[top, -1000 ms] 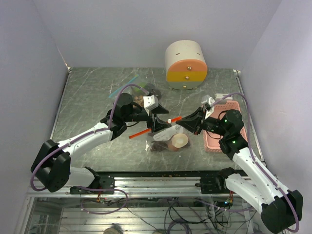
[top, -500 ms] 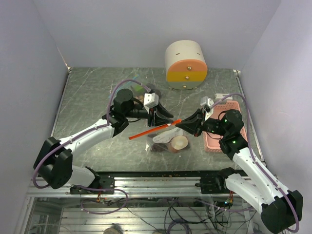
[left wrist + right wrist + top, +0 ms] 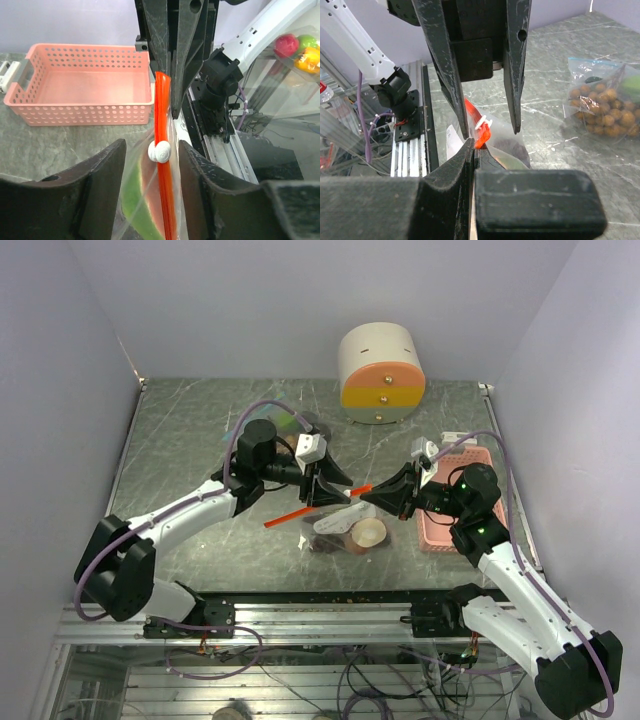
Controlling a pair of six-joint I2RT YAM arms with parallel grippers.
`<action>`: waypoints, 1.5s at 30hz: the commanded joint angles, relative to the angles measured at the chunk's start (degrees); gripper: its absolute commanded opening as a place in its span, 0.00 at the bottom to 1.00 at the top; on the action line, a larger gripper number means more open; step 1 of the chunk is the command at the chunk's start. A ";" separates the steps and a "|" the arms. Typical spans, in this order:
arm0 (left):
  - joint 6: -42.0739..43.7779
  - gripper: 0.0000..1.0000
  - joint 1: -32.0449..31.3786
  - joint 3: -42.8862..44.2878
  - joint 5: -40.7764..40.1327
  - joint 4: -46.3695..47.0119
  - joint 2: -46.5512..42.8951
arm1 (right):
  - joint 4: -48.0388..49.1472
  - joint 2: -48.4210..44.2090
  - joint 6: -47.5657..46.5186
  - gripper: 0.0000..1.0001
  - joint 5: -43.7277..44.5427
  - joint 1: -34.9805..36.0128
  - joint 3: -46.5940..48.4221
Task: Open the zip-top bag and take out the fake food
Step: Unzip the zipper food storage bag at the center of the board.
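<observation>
Orange-red zip strip [image 3: 161, 115] hangs taut above the counter [image 3: 180, 450], and we read that as deliberate. The right tool [image 3: 472, 147] is fully closed on the bag [image 3: 345, 530] at one end of the strip, anchoring it so the slider [image 3: 161, 151] has something to pull against. The left tool [image 3: 151, 145] is partly open, one finger on each side of the white slider. We see a gap on both sides, so it holds nothing. Our guess is that it's lined up to pinch the slider.

The slider sits near the right tool's tips, and most of the strip runs off toward the left arm. The next pull probably goes that way. We can't tell how much of the zip is already parted.

The fake food is all inside the bag. A green-and-red slice [image 3: 137, 210] shows through the plastic just below the slider. A tan round piece [image 3: 366, 532] and a dark piece [image 3: 325, 540] sag in the lower part, which rests on the counter.

A second bag [image 3: 600, 107] with tan-brown grapes lies well apart. A pink basket [image 3: 85, 107] sits by the right arm.

Risk: the fingers close beside the slider and grab only film.
</observation>
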 commanded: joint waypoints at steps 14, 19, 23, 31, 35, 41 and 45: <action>-0.43 0.11 0.87 2.98 5.42 1.50 1.50 | 1.86 -1.00 -0.53 0.00 -0.70 0.17 2.33; -1.85 0.08 0.95 1.75 4.81 3.98 0.58 | 1.70 -1.04 -0.63 0.00 -0.52 0.17 2.06; -1.50 0.14 1.05 1.70 4.08 3.55 -0.11 | 1.54 -1.15 -0.71 0.00 -0.43 0.18 1.97; -2.45 0.19 1.10 2.45 3.17 4.08 -0.15 | 1.69 -1.00 -0.70 0.00 -0.34 0.17 1.88; -2.85 0.23 1.12 2.13 2.95 4.84 -0.29 | 1.60 -1.01 -0.84 0.00 -0.34 0.17 1.88; -3.36 0.31 1.06 1.83 3.15 5.34 -0.17 | 1.86 -0.93 -0.64 0.00 -0.34 0.20 1.64; -3.13 0.23 1.14 2.39 3.73 4.56 0.18 | 1.91 -0.92 -0.53 0.00 -0.21 0.20 1.42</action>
